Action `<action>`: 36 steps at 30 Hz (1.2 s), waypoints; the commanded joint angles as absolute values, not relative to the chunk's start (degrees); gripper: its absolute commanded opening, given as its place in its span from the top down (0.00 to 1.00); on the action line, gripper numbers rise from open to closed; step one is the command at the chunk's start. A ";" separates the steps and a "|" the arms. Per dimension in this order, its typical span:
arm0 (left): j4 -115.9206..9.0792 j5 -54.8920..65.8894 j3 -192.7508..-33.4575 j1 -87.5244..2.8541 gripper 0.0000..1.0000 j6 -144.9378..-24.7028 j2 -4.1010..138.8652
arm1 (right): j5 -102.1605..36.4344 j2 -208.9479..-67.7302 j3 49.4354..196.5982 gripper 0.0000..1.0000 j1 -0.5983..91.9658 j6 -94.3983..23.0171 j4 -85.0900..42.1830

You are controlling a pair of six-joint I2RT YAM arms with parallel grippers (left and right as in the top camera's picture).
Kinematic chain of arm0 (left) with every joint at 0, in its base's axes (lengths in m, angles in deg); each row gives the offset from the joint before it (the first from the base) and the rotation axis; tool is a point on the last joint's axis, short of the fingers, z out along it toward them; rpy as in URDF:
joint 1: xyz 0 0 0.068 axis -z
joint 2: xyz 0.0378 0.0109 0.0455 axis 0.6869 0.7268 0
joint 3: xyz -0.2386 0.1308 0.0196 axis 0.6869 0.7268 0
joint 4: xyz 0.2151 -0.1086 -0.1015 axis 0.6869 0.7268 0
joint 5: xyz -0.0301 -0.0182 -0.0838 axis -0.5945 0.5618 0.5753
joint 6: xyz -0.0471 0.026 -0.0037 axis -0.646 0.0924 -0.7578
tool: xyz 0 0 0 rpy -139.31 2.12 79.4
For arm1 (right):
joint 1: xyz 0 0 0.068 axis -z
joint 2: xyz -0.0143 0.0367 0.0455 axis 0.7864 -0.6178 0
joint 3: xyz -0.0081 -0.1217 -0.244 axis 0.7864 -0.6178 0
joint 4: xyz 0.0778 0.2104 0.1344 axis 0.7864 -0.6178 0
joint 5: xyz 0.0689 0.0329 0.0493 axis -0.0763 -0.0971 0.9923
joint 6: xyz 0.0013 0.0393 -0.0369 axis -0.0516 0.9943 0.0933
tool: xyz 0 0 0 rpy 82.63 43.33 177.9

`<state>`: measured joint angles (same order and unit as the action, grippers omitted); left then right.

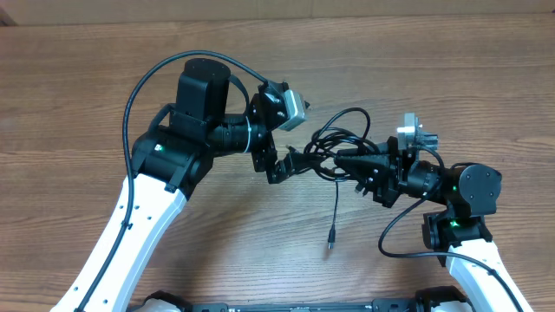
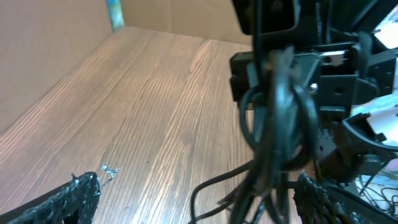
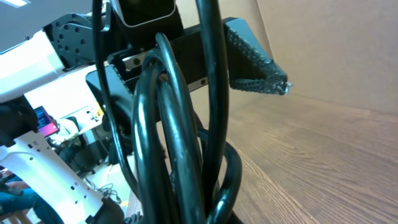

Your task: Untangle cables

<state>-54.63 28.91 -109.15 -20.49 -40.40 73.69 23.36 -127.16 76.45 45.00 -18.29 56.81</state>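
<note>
Left arm (image 1: 186,147) and right arm (image 1: 464,186) angled inward, left tool (image 1: 302,163) spread wide, right tool (image 1: 341,157) pinched together.

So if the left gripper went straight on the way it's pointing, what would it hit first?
The cables, bunched just ahead between the left gripper's open fingers. The right gripper sits close behind them, though depth is unclear.

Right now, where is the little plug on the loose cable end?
Overhead, the plug hangs in the air below the tangle of cables, between the two arms, nearer the right arm.
</note>
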 commanded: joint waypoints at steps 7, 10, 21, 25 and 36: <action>-54.85 27.44 -110.44 -19.64 0.00 -39.96 74.19 | 23.67 -127.01 78.16 0.93 44.78 -16.43 59.25; -54.90 27.42 -110.42 -18.81 0.00 -40.00 74.21 | 23.63 -126.98 78.16 0.93 44.78 -14.42 63.62; -54.87 27.44 -110.44 -17.69 0.00 -40.88 74.21 | 20.92 -127.01 78.16 0.93 44.78 -11.84 66.18; -54.87 27.42 -110.42 -17.69 0.36 -40.86 74.21 | 20.85 -127.01 78.13 0.93 44.78 -11.82 66.14; -55.33 27.40 -110.42 -17.71 0.96 -40.83 74.21 | 20.85 -127.01 78.13 0.91 44.78 -11.84 64.61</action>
<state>-54.61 28.82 -109.17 -17.32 -40.92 73.71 19.63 -127.31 76.45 45.08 -12.26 64.87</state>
